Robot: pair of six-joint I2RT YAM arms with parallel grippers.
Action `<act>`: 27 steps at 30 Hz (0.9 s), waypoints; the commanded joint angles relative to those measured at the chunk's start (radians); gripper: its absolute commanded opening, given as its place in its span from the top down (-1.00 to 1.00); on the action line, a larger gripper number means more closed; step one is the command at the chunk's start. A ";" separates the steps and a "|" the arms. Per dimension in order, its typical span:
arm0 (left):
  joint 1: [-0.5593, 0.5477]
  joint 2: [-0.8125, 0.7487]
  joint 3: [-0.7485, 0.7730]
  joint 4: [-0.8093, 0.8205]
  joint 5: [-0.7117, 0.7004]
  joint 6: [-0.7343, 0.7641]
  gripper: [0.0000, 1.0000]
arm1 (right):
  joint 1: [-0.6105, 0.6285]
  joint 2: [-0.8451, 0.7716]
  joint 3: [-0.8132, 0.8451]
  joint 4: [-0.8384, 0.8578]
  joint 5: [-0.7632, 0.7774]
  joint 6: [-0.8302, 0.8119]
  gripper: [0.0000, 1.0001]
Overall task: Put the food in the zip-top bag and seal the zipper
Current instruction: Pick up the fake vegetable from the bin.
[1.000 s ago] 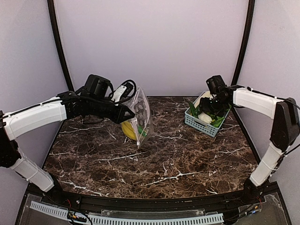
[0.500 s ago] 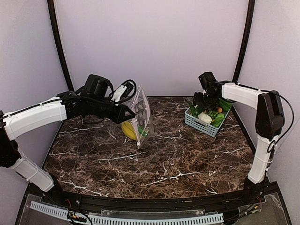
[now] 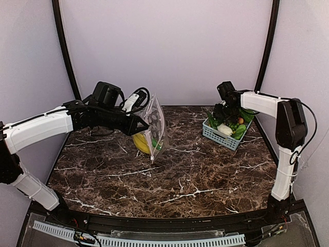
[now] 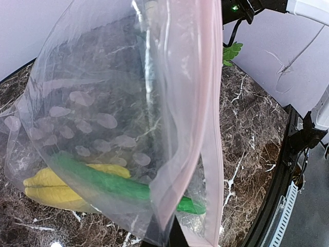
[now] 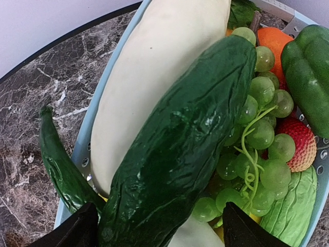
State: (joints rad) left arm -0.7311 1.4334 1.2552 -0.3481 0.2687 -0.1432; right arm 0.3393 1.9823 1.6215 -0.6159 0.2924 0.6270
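Mostly hidden behind clear plastic, the left gripper (image 3: 142, 123) has its fingers pinched on the bag (image 3: 156, 126) near the pink zipper (image 4: 213, 128), holding it up well left of the basket (image 3: 214, 133), with the banana (image 4: 51, 189) and a green piece (image 4: 110, 182) blurred at its bottom. Over the basket, the right gripper (image 5: 162, 226) stands apart astride the cucumber (image 5: 180, 139), its fingertips cut off at the frame edge.

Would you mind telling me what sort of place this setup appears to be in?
Most likely a robot test booth, not a kitchen: plain lilac walls box in a marble-patterned table, the left arm and right arm stand at its near edge, and the basket holds toy produce.
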 commanded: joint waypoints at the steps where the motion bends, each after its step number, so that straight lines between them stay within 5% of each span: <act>1: 0.001 -0.041 -0.013 0.012 0.004 -0.005 0.99 | -0.014 0.015 -0.015 -0.007 0.007 0.010 -0.57; 27: 0.001 -0.046 -0.012 0.010 0.006 -0.003 0.99 | -0.029 -0.077 -0.093 0.071 -0.029 -0.023 0.21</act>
State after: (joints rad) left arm -0.7311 1.4261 1.2552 -0.3466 0.2699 -0.1432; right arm 0.3157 1.9633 1.5581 -0.5709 0.2619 0.6174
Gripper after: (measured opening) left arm 0.008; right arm 0.428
